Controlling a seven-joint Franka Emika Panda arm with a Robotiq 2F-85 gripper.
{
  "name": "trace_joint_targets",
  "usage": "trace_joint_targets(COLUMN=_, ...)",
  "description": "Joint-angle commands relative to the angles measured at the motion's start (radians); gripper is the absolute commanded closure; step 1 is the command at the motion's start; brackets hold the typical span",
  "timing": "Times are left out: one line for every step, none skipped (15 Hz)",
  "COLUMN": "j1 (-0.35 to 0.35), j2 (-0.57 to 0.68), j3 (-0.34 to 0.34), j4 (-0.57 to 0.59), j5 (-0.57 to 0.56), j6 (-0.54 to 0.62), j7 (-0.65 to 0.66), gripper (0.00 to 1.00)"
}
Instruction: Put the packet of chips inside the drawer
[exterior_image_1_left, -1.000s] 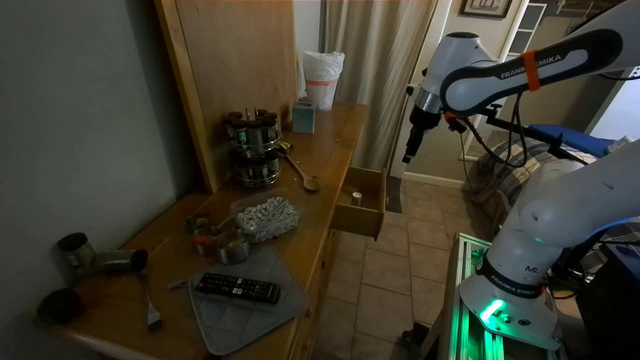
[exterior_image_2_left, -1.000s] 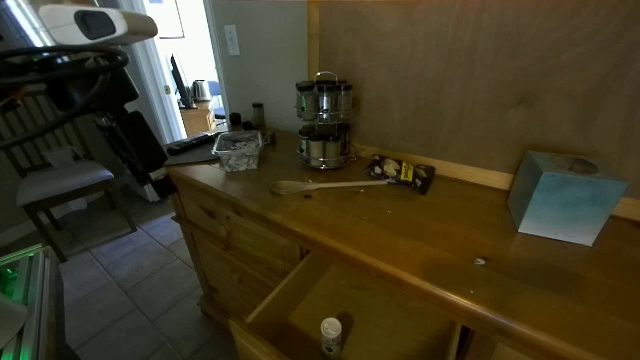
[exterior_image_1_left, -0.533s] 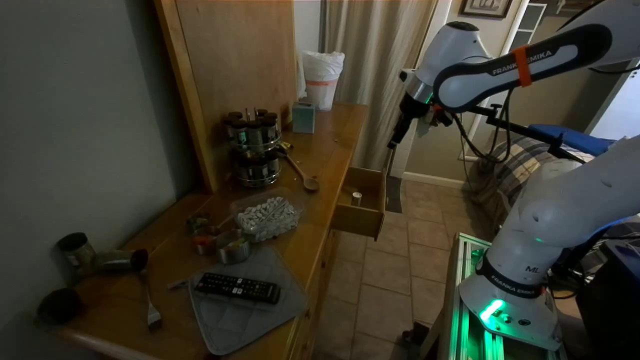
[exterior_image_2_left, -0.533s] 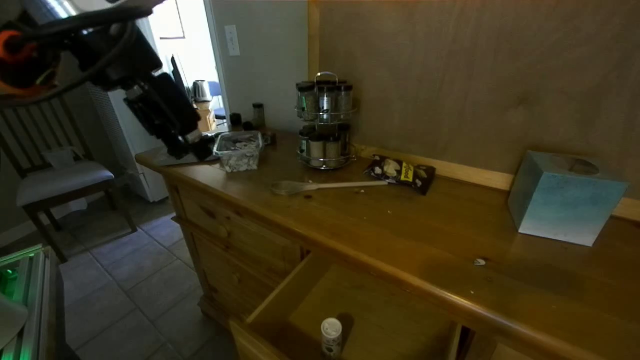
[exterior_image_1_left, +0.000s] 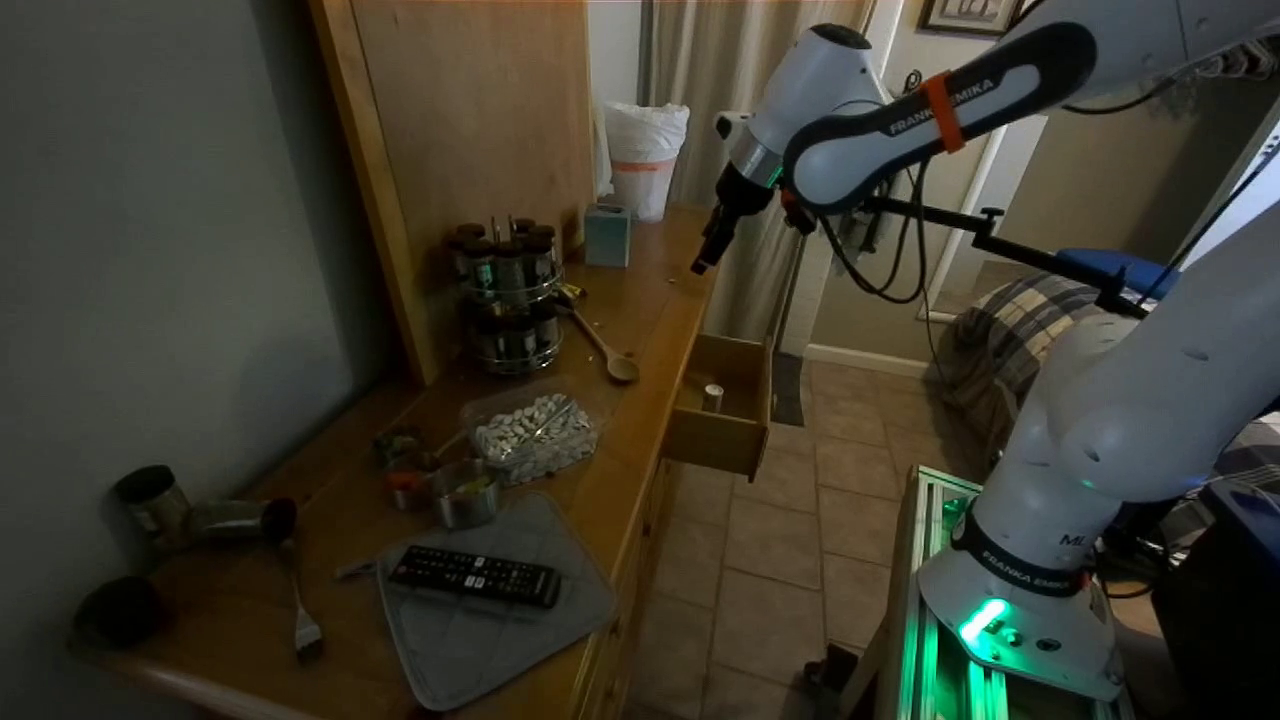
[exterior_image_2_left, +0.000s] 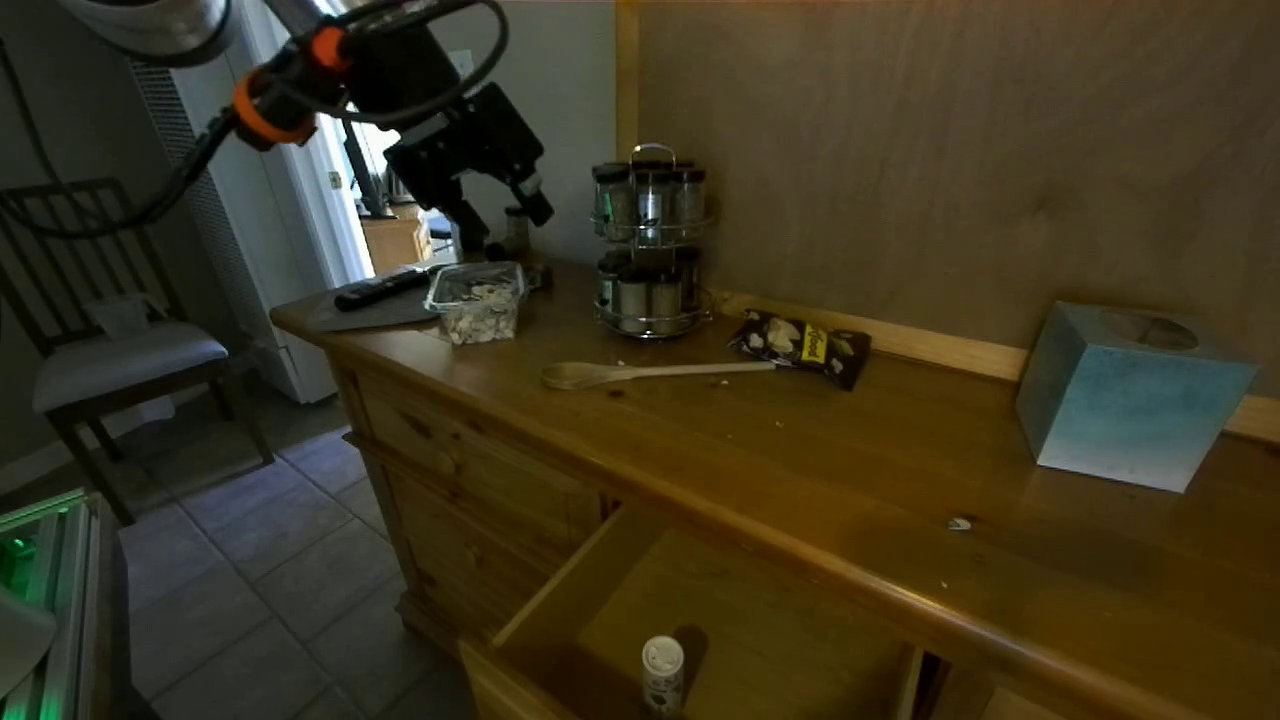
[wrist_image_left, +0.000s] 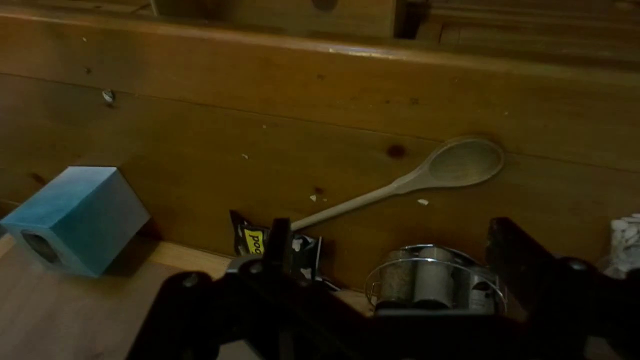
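The packet of chips (exterior_image_2_left: 805, 347) is black with a yellow label. It lies on the counter by the back board, touching or close to the spoon handle's end. In the wrist view the packet (wrist_image_left: 253, 241) is partly hidden behind a finger. The light-brown wooden drawer (exterior_image_2_left: 780, 610) is pulled out below the counter edge; its side wall (exterior_image_1_left: 712, 440) shows in an exterior view. A small white-topped canister (exterior_image_2_left: 663, 672) stands inside it. My gripper (wrist_image_left: 391, 222) is open and empty, above the counter, apart from the packet. It also shows in both exterior views (exterior_image_1_left: 703, 262) (exterior_image_2_left: 507, 222).
A two-tier spice rack (exterior_image_2_left: 652, 245) stands left of the packet. A wooden spoon (exterior_image_2_left: 640, 373) lies in front. A blue tissue box (exterior_image_2_left: 1130, 395) stands to the right. A clear container of white pieces (exterior_image_1_left: 540, 437) and a remote (exterior_image_1_left: 475, 577) are farther along the counter.
The arm has swung from beyond the open drawer toward the counter, bringing my gripper over the counter. The packet, drawer and other objects have not moved.
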Motion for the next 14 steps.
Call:
trace_joint_targets(j1=0.045, j2=0.205, j3=-0.027, j4=0.186, j5=0.123, j6=0.004, j7=-0.086, gripper=0.0)
trace_joint_targets(j1=0.048, j2=0.251, j3=-0.03, j4=0.23, j5=0.159, j6=-0.001, j7=-0.111, gripper=0.0)
trace_joint_targets(j1=0.049, j2=0.291, j3=-0.029, j4=0.269, j5=0.198, j6=-0.006, j7=-0.139, gripper=0.0)
trace_joint_targets(j1=0.048, j2=0.334, j3=-0.031, j4=0.313, j5=0.247, j6=-0.013, j7=-0.189, gripper=0.0)
trace_joint_targets(j1=0.039, j2=0.376, j3=-0.025, j4=0.351, j5=0.288, j6=-0.01, j7=-0.229, gripper=0.0)
trace_joint_targets(j1=0.028, j2=0.417, j3=-0.016, j4=0.394, j5=0.334, j6=-0.024, j7=-0.276, gripper=0.0)
trace_joint_targets(j1=0.011, j2=0.461, j3=-0.002, j4=0.437, j5=0.361, j6=-0.034, j7=-0.308, gripper=0.0)
trace_joint_targets(j1=-0.007, j2=0.506, j3=0.011, j4=0.482, j5=0.375, j6=-0.037, j7=-0.328, gripper=0.0)
trace_joint_targets(j1=-0.027, j2=0.551, j3=0.023, j4=0.529, j5=0.384, j6=-0.047, j7=-0.339, gripper=0.0)
trace_joint_targets(j1=-0.049, j2=0.585, j3=0.04, j4=0.569, j5=0.408, j6=-0.051, j7=-0.365, gripper=0.0)
trace_joint_targets(j1=-0.074, j2=0.622, j3=0.057, j4=0.613, j5=0.426, j6=-0.071, j7=-0.394, gripper=0.0)
trace_joint_targets(j1=-0.103, j2=0.655, j3=0.077, j4=0.649, j5=0.441, j6=-0.086, j7=-0.438, gripper=0.0)
trace_joint_targets(j1=-0.126, j2=0.696, j3=0.09, j4=0.691, j5=0.439, j6=-0.09, j7=-0.447, gripper=0.0)
trace_joint_targets(j1=-0.149, j2=0.731, j3=0.106, j4=0.727, j5=0.445, j6=-0.09, j7=-0.462, gripper=0.0)
